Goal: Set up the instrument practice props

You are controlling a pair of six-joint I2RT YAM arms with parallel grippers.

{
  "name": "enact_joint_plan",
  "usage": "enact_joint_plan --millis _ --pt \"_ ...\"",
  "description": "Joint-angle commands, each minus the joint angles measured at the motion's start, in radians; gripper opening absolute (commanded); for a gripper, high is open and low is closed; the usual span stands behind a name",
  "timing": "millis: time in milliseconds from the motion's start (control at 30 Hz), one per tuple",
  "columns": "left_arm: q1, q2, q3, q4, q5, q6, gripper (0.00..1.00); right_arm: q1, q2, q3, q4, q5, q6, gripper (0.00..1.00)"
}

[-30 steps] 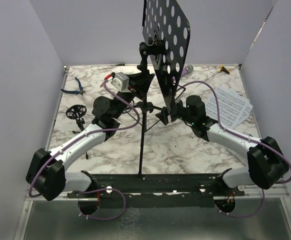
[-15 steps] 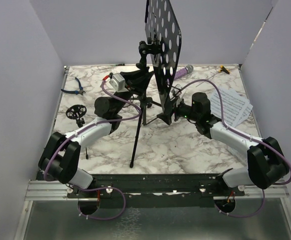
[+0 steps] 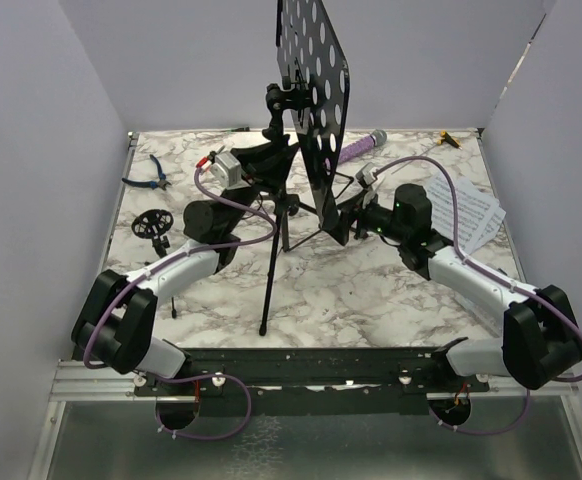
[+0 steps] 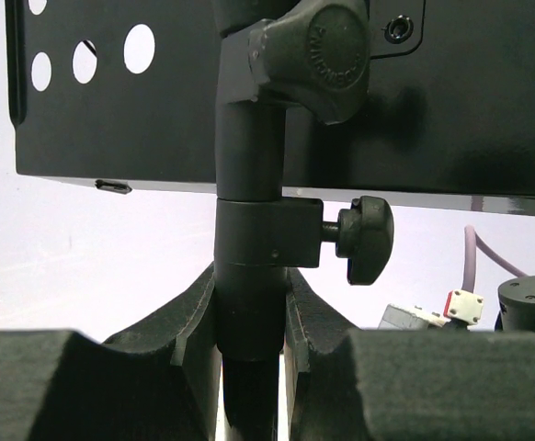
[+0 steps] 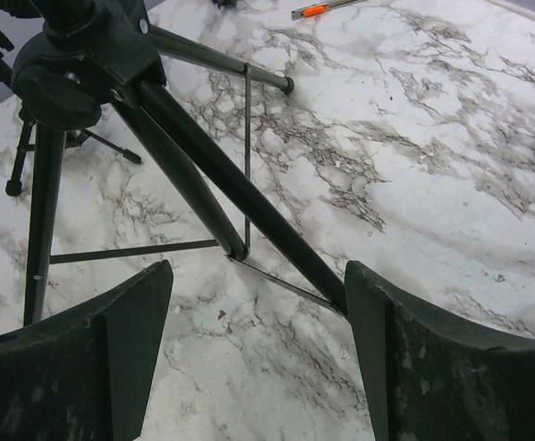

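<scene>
The tall black music stand (image 3: 274,215) stands on its tripod mid-table, its perforated desk (image 3: 311,60) raised and tilted. My left gripper (image 3: 269,165) is shut on the stand's pole (image 4: 249,303) just below the clamp collar and knob (image 4: 364,241), under the desk (image 4: 203,101). My right gripper (image 3: 343,218) is open beside the stand's lower part; in the right wrist view it (image 5: 258,354) sits open over the tripod legs (image 5: 235,188), one leg close to the right finger. The sheet-music pages (image 3: 461,212) lie at the right. The purple microphone (image 3: 361,147) lies behind the stand. The small mic stand (image 3: 151,224) sits at the left.
Blue-handled pliers (image 3: 149,175) lie at the far left. A small yellow-and-black tool (image 3: 447,140) lies at the far right corner, and an orange-marked tool (image 5: 318,9) shows in the right wrist view. White walls enclose the marble table (image 3: 371,300) on three sides.
The stand has shifted slightly left, its desk turned more edge-on. My left arm shifted slightly with the pole; my right gripper moved slightly right and up.
</scene>
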Motion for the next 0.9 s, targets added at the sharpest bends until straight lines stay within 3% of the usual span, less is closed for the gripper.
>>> enact_joint_plan --millis 0,100,633,867 --pt "0.002 -0.039 -0.045 0.025 -0.006 -0.005 0.11 -0.007 -0.016 -0.004 -0.004 0.028 0.046 0.80" --pt "0.002 -0.050 -0.055 0.023 -0.002 -0.007 0.23 -0.007 -0.005 0.005 -0.001 0.043 0.050 0.80" --pt "0.001 -0.097 -0.088 -0.053 0.014 0.026 0.65 -0.007 0.020 0.057 -0.016 0.001 0.060 0.80" --pt "0.002 -0.218 -0.154 -0.226 -0.120 0.032 0.83 -0.007 0.009 0.061 -0.046 0.042 0.056 0.80"
